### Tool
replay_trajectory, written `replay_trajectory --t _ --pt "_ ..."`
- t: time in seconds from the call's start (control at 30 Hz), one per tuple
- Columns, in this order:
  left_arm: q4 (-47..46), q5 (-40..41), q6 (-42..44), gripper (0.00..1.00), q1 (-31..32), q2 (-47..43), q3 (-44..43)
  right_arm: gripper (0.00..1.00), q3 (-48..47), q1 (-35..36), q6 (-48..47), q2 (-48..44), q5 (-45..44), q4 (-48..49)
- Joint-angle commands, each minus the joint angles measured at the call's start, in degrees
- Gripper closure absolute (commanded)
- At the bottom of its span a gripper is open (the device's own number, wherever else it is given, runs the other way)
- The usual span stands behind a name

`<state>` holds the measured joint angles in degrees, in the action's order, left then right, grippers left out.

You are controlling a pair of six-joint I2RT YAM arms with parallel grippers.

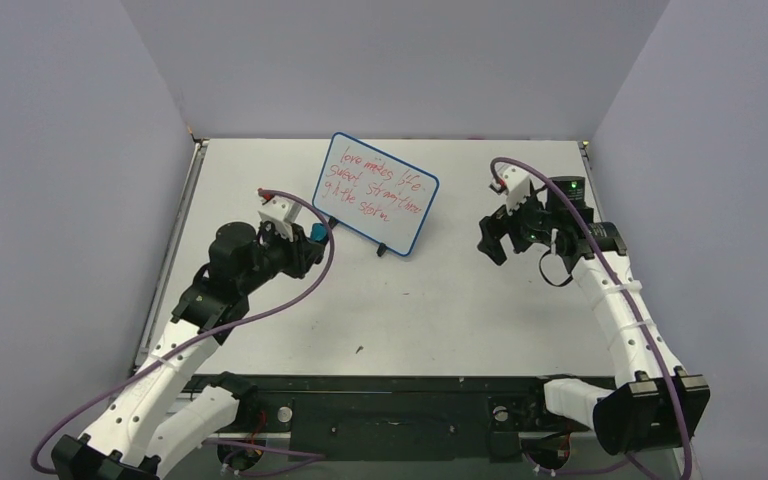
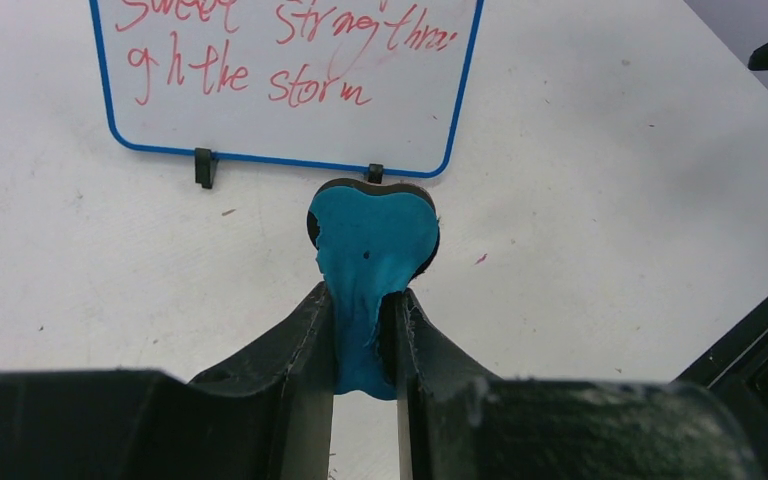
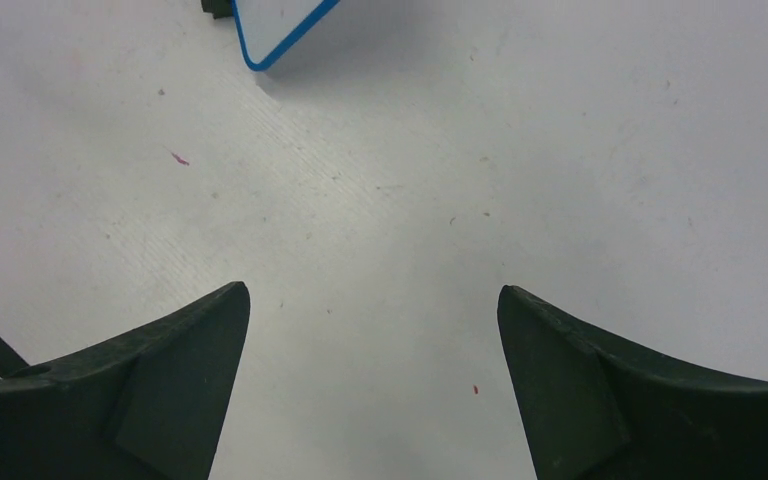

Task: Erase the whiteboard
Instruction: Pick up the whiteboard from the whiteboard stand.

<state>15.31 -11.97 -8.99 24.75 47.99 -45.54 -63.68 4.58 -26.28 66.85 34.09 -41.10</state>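
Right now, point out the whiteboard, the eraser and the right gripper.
whiteboard (image 1: 375,193), top view, centre of its written face.
eraser (image 2: 372,238), left wrist view, its blue face.
right gripper (image 3: 372,292), right wrist view, midway between its open fingertips.

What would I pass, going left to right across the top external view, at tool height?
Left tool, shut on the blue eraser → whiteboard, propped on its stand with red writing → right tool, open and holding nothing.
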Motion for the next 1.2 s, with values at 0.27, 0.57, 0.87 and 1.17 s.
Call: replay_trajectory --t 0.27,0.57,0.87,1.17 --pt "0.4 13.8 -1.8 1.00 -0.8 -4.1 1.6 0.09 -1.0 11.0 19.6 9.5 1.7 17.8" --pt "-1.6 15.7 -1.1 1.00 -1.0 -5.4 3.6 0.08 5.8 11.3 40.4 17.2 3.4 49.6" --pt "-2.3 15.1 -0.7 1.00 -1.5 -5.0 4.1 0.10 17.6 9.0 58.0 27.6 3.8 85.9" --pt "-2.6 14.3 -0.7 1.00 -1.9 -4.5 4.2 0.29 16.7 11.5 64.2 38.3 1.3 94.1"
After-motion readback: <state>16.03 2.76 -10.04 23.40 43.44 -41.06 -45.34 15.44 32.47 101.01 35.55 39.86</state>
